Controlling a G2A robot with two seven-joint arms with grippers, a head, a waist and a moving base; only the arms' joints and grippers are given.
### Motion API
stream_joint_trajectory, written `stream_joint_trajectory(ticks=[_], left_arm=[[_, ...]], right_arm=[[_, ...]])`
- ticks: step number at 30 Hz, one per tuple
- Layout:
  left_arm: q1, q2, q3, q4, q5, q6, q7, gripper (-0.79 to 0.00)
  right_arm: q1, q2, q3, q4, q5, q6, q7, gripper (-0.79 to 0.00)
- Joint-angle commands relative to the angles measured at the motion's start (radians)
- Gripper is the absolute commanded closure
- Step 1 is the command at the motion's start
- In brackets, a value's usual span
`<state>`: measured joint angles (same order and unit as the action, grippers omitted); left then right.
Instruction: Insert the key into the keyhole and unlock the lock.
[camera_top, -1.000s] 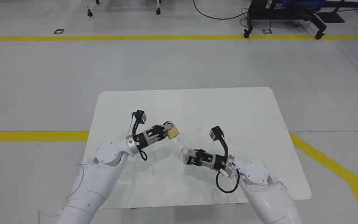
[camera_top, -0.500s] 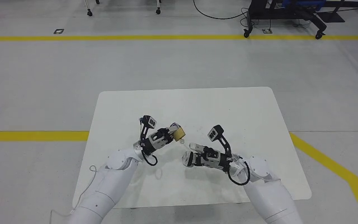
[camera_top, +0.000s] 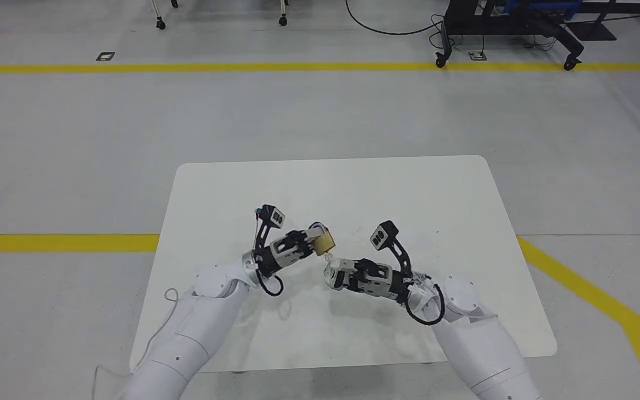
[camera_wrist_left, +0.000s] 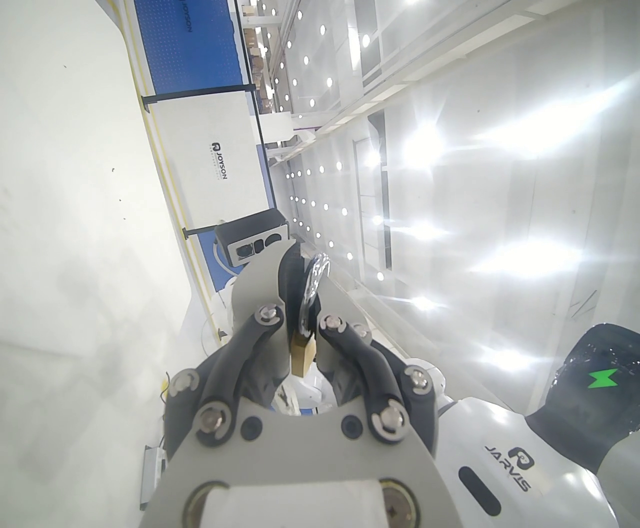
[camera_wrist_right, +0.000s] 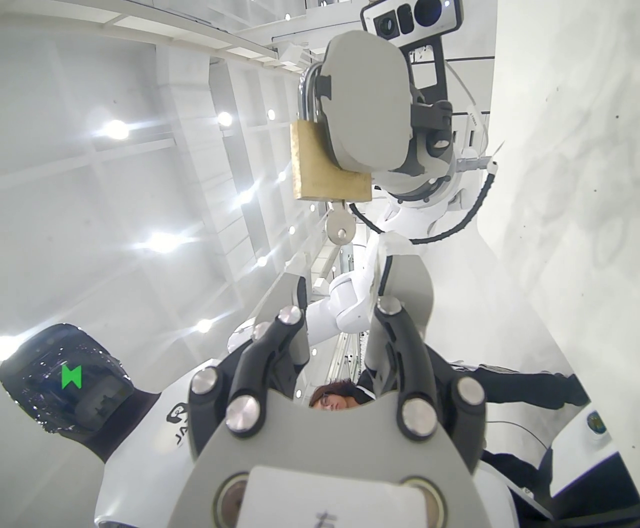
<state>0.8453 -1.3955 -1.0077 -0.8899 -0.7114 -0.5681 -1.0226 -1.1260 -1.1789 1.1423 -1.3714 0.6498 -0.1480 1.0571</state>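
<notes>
Right wrist view: right gripper (camera_wrist_right: 346, 287) stood open, seemingly clear of the key (camera_wrist_right: 340, 226) in the lock (camera_wrist_right: 320, 165) that left gripper (camera_wrist_left: 305, 282) clamped.

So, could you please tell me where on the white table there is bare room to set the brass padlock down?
The white rounded table is bare across its far half and along its right edge. The near middle is crowded: there the left gripper holds the brass padlock, silver key in it, facing the open right gripper.
</notes>
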Motion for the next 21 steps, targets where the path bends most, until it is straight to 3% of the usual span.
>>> stream_joint_trajectory(ticks=[1, 8, 9, 10, 21], left_arm=[[-0.002, -0.002, 0.002, 0.001, 0.003, -0.003, -0.008, 0.0], [-0.007, -0.005, 0.001, 0.009, 0.001, -0.003, -0.03, 0.0], [-0.007, -0.006, 0.0, 0.01, 0.001, -0.003, -0.031, 0.0], [-0.007, -0.006, 0.0, 0.01, 0.002, -0.003, -0.034, 0.0], [-0.003, -0.008, -0.013, 0.008, 0.011, -0.031, -0.044, 0.0]], right_arm=[[0.0, 0.0, 0.0, 0.001, -0.002, 0.0, -0.005, -0.228], [0.002, -0.001, -0.001, 0.004, -0.006, 0.007, -0.013, -0.139], [0.002, -0.001, -0.001, 0.005, -0.004, 0.009, -0.015, -0.102], [0.002, -0.002, -0.001, 0.005, -0.003, 0.01, -0.016, 0.0], [0.004, -0.005, -0.006, 0.012, 0.023, 0.03, -0.019, 0.0]])
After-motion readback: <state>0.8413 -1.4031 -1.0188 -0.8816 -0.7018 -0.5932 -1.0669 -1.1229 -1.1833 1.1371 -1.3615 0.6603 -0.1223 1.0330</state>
